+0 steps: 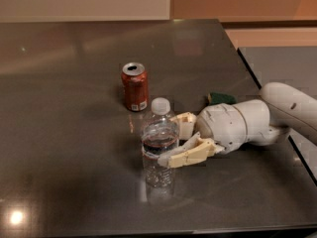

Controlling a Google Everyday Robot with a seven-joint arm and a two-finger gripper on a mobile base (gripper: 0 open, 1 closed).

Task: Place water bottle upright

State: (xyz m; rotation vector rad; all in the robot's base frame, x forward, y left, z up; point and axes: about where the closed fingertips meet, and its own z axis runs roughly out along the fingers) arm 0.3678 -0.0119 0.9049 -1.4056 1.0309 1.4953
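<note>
Water bottle (157,171) upright, cap (160,105) on, claw (167,140) straddling its middle

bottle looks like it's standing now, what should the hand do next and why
Probably let go and ease the hand straight back off it. The water bottle already stands upright on the table, cap up, with the hand around it, so only a clean retreat seems left.

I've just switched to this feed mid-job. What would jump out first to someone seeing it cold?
A clear ribbed plastic water bottle with a white cap stands upright near the middle of the dark glossy table. The white and cream end effector reaches in from the right at the bottle's mid-height. Just behind the bottle, to the left, stands a red soda can.
</note>
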